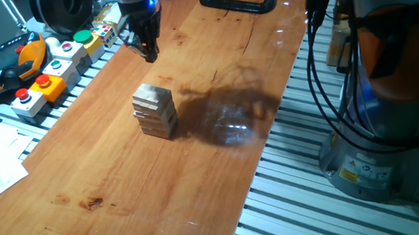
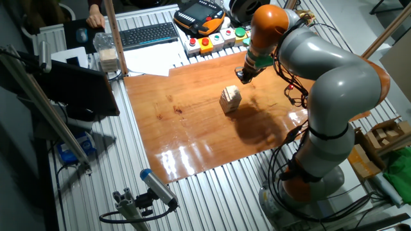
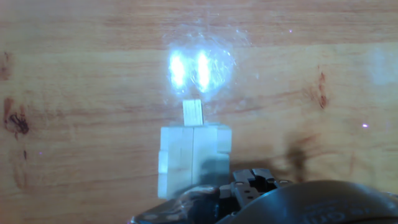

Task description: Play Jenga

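One Jenga tower (image 1: 154, 111) mid-bench (image 1: 126, 210) | one block pokes out | pincer (image 1: 146, 49) hovers beyond tower, grip shut

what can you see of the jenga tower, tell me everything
The Jenga tower is a small upright stack of pale wooden blocks in crosswise layers, standing on the wooden tabletop. Some blocks sit slightly offset, and in the hand view one block sticks out from its far side. Nothing touches it; the gripper hangs apart, above and behind.
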Robot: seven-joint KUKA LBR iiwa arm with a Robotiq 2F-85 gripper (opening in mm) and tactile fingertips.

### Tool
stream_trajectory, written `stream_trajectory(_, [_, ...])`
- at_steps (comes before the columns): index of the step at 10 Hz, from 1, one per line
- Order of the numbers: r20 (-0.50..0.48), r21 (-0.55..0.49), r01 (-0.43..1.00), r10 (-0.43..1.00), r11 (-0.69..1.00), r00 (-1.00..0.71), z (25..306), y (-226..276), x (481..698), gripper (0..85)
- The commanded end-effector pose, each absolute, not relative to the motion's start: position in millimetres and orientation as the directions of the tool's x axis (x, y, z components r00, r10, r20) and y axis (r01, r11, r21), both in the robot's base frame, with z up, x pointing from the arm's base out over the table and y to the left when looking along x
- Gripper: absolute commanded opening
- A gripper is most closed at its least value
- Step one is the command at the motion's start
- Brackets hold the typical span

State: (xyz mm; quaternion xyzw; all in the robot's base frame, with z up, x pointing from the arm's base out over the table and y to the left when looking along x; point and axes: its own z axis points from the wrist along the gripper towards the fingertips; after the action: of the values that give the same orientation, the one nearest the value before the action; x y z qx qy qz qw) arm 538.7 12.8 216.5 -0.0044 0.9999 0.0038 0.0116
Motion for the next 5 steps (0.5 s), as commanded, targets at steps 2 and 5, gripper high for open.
stream_trajectory(2, [-0.023, 0.009, -0.001, 0.000, 1.000, -1.000, 211.5, 17.6, 547.6, 0.7])
stream_trajectory(5, [-0.026, 0.006, 0.004, 0.004, 1.000, -1.000, 207.2, 24.0, 562.7, 0.7])
